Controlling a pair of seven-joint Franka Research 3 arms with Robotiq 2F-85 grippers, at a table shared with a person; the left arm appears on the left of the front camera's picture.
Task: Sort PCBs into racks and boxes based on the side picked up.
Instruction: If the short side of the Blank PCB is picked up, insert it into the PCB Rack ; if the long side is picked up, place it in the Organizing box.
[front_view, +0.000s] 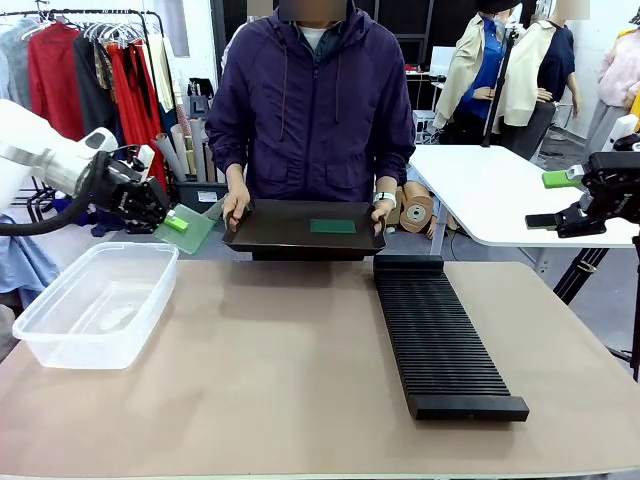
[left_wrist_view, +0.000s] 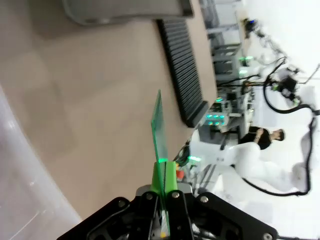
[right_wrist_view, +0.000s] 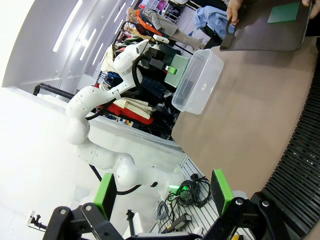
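The left claw (left_wrist_view: 163, 170) is seen clamped on the lower edge of a PCB (left_wrist_view: 159, 125), which is pinched between the green pads (left_wrist_view: 170, 179) and viewed edge-on as a thin upright sliver. The tan counter (left_wrist_view: 90, 100) is spread beneath. The black slotted rack (left_wrist_view: 182, 65) is laid farther off, and the clear box (left_wrist_view: 20, 190) wall is glimpsed at lower left.

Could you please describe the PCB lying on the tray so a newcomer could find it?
Across the table, the person holds a wide black tray. The PCB lies flat on its right half and is dark green. The other PCB is paler and is shut in the left end effector, near the clear tub.
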